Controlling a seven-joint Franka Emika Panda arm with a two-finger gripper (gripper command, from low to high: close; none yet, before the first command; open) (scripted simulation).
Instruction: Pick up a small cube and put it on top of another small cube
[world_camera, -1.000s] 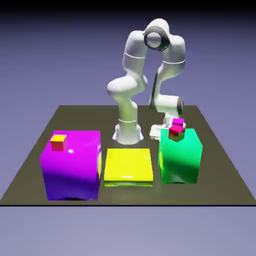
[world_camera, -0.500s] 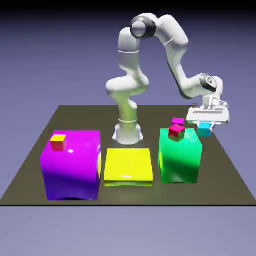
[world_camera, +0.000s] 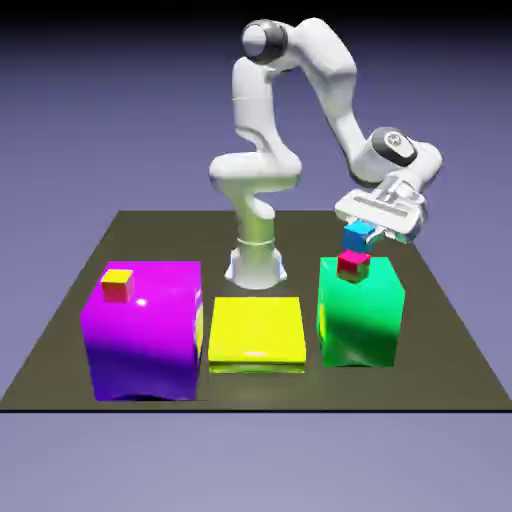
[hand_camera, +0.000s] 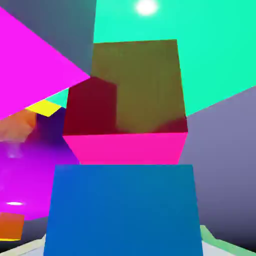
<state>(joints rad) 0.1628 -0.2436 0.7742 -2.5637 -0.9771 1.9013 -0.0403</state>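
Note:
The tiny cyan-blue cube (world_camera: 357, 238) sits between the fingers of my gripper (world_camera: 362, 240), directly over the tiny crimson-red cube (world_camera: 352, 264). The red cube rests on the near left part of the big green block's top (world_camera: 362, 310). The two small cubes look touching or a hair apart. In the hand view the blue cube (hand_camera: 122, 210) fills the bottom and hides my fingertips, and the red cube (hand_camera: 125, 115) lies just beyond it on the green top (hand_camera: 220, 50). I cannot make out whether the fingers still press the blue cube.
A big purple block (world_camera: 143, 330) carrying a yellow-topped tiny cube (world_camera: 117, 284) stands at the exterior view's left. A low yellow block (world_camera: 256, 332) lies between it and the green block. The robot's base (world_camera: 256, 262) rises behind them.
The hand rose from behind the green block with the cyan cube, swung out to the exterior view's right, then came back left over the crimson cube.

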